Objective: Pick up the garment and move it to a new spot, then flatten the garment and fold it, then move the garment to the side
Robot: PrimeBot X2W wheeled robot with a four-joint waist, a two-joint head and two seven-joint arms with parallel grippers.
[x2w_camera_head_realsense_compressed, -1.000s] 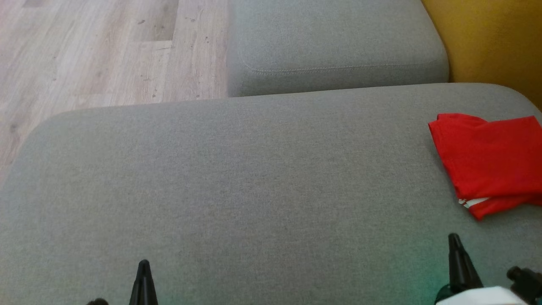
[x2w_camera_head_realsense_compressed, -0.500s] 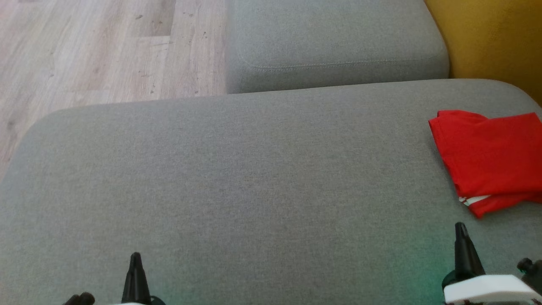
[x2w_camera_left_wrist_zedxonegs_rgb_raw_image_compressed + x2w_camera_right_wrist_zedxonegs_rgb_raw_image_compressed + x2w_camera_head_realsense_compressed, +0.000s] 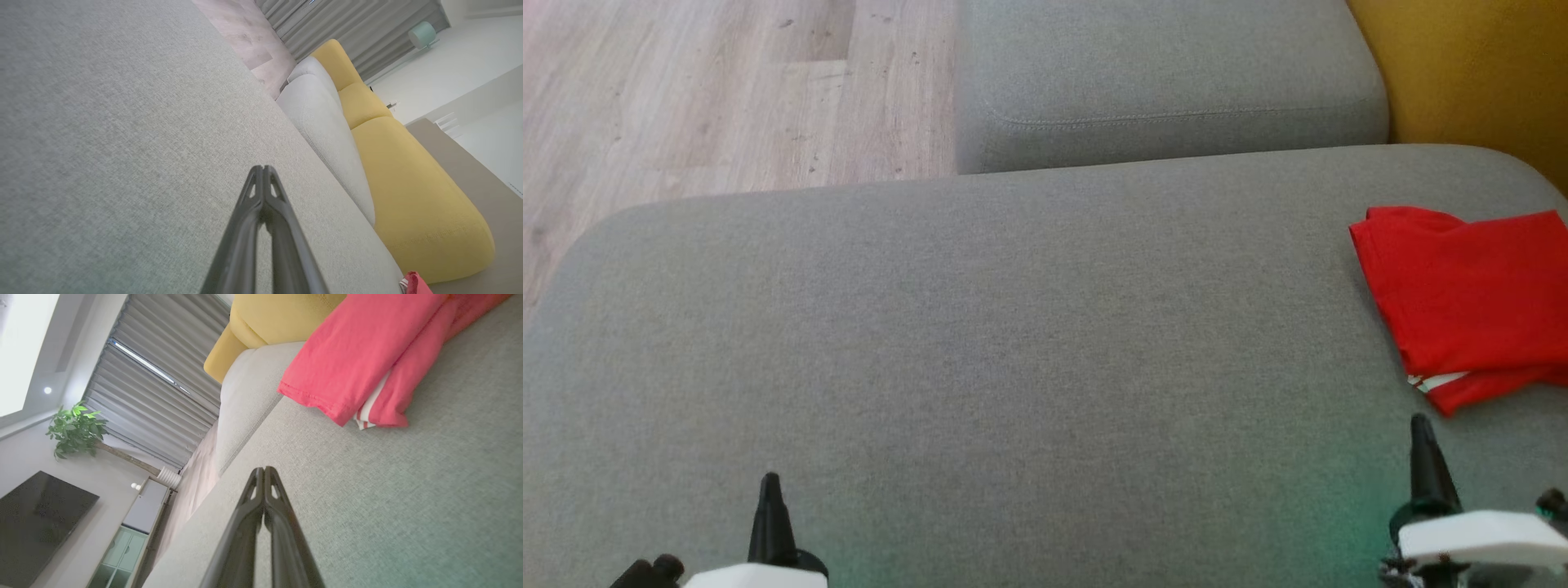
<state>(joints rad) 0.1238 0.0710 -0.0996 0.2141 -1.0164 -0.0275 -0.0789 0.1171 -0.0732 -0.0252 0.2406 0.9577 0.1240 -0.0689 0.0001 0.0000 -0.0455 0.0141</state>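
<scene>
Looking like a living room in a home. Pointing that way: grey sofa cushions sitting beside yellow ones, pale wood flooring, pleated grey curtains hanging, 1 dark flat screen mounted on the wall, 1 leafy plant growing above a low cabinet.

a: what's different from a second ago?
b: the head camera has tipped, so the grey seat and the red garment sit slightly higher in the view. they haven't shifted themselves.
a: and the arms?
b: the left gripper has come up and leftward, the right gripper up and rightward, so they're wider apart. more of each white wrist casing shows.
</scene>
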